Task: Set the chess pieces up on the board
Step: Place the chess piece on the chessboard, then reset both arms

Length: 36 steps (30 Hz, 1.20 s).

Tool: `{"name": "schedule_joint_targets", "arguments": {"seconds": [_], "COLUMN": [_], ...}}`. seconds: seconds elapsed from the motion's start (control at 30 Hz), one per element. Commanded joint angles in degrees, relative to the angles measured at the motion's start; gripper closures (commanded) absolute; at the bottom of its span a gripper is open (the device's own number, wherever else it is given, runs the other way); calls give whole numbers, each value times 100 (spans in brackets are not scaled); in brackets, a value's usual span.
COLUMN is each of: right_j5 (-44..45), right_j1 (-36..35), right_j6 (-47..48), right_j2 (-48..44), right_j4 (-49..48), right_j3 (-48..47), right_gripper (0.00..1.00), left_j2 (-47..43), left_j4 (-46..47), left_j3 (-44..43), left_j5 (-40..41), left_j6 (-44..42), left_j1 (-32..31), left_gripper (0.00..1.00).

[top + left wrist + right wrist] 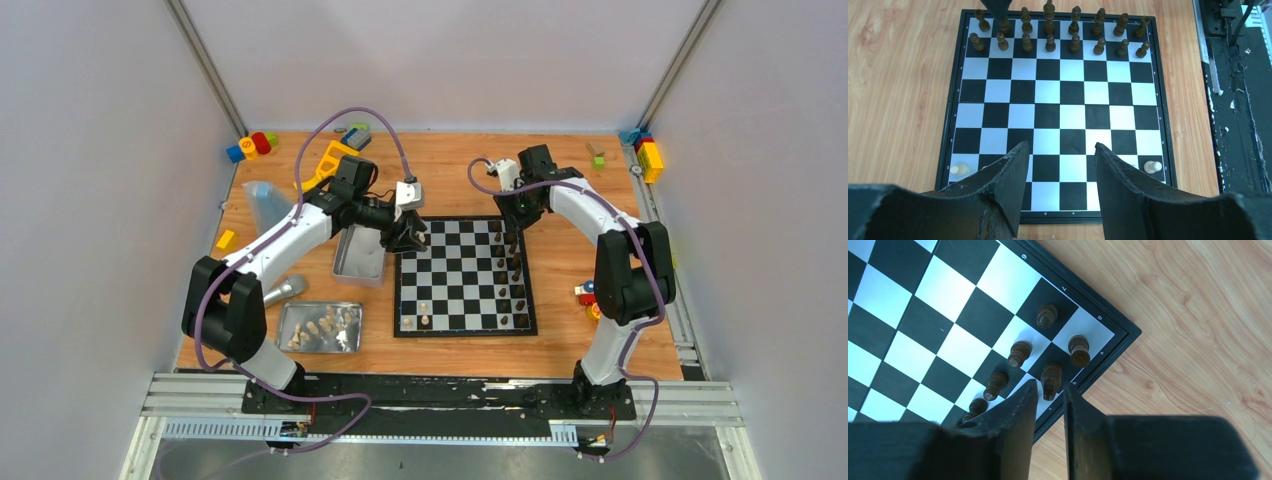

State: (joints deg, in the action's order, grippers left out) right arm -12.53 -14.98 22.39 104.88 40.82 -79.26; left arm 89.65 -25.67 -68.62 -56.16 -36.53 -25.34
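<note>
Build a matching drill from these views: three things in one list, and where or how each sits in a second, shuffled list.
Things
1. dark pieces
2. metal tray of pale pieces
3. left gripper

Place or state
A. open, above the left side of the board
B. on the table, left of the board
C. in two rows along the board's right side

Pairs: 1-C, 2-B, 3-A

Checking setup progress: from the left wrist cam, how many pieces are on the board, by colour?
Dark pieces: 16
Pale pieces: 2
Total: 18
Counted on the board in the left wrist view only. The fingers cover part of the nearest rows, so more could sit there.
</note>
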Motion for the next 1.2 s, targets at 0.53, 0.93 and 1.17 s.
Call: {"name": "schedule_joint_targets", "arguments": {"seconds": [0.53, 0.93, 1.17], "right_j5": [-1464, -2217, -1704], "right_j1": [980, 2520, 2588], "right_j6": [-466, -1050, -1429], "right_j2": [-2095, -3860, -5140], "right_j4": [-406, -818, -1309], "right_j3": [7, 1234, 2527], "right_gripper": [25, 0, 0], "left_j2": [-1369, -3117, -4180], "left_j4": [955, 949, 720], "left_j3": [694, 1432, 2044], "left_j5": [1930, 4174, 5302], "left_j6": [1296, 2059, 2087], "left_j1": [854, 2107, 2135], "left_gripper": [34, 1, 0]}}
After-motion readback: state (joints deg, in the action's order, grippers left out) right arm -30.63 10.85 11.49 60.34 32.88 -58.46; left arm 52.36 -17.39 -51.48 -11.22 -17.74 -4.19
